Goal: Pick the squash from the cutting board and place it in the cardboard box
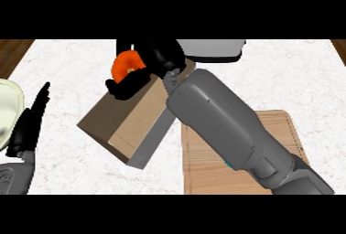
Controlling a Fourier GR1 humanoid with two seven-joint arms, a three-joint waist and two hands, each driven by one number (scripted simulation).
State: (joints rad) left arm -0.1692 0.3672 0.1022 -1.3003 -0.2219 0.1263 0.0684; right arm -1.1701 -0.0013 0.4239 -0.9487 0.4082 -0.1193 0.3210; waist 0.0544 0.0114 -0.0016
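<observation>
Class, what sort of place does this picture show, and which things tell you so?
Probably a kitchen counter: a pale marbled worktop, a wooden cutting board, and an orange squash held in the right hand over a cardboard box.

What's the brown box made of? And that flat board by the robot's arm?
The cardboard box looks like plain cardboard: dull tan faces with no shine and flat, straight-edged panels. The cutting board seems to be wood: pale brown with fine streaks like grain, and a matte finish.
</observation>
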